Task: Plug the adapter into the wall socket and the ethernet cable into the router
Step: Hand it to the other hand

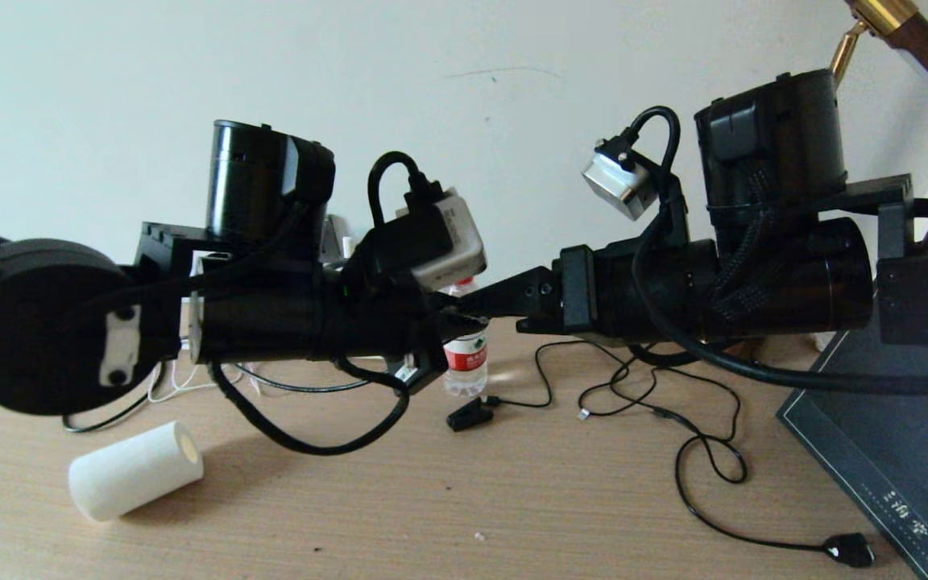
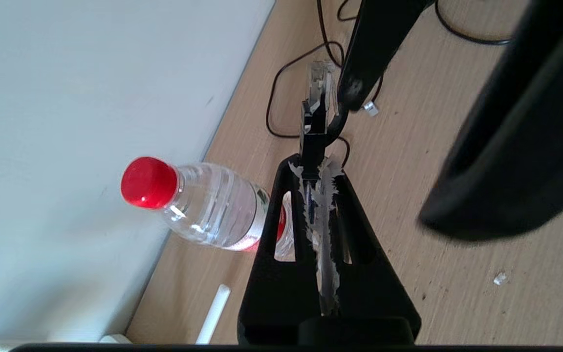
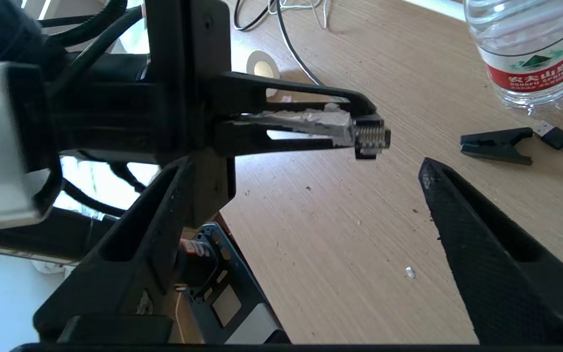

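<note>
My left gripper (image 2: 313, 166) is shut on the black boot of the ethernet cable (image 2: 321, 80), and the clear plug sticks out past the fingertips. In the right wrist view that plug (image 3: 372, 139) hangs above the wooden table (image 3: 340, 234). My right gripper (image 3: 311, 186) is open with nothing between its fingers, and one finger (image 2: 374, 49) stands close beside the plug. In the head view both arms meet over the table, left gripper (image 1: 436, 322) facing right gripper (image 1: 504, 296). The router, the adapter and the wall socket are hidden or out of view.
A water bottle (image 1: 465, 362) with a red cap stands by the wall behind the grippers. A black clip (image 1: 468, 415), loose black cables (image 1: 706, 451), an inline switch (image 1: 849, 550), a white paper roll (image 1: 135, 470) and a dark book (image 1: 875, 435) lie on the table.
</note>
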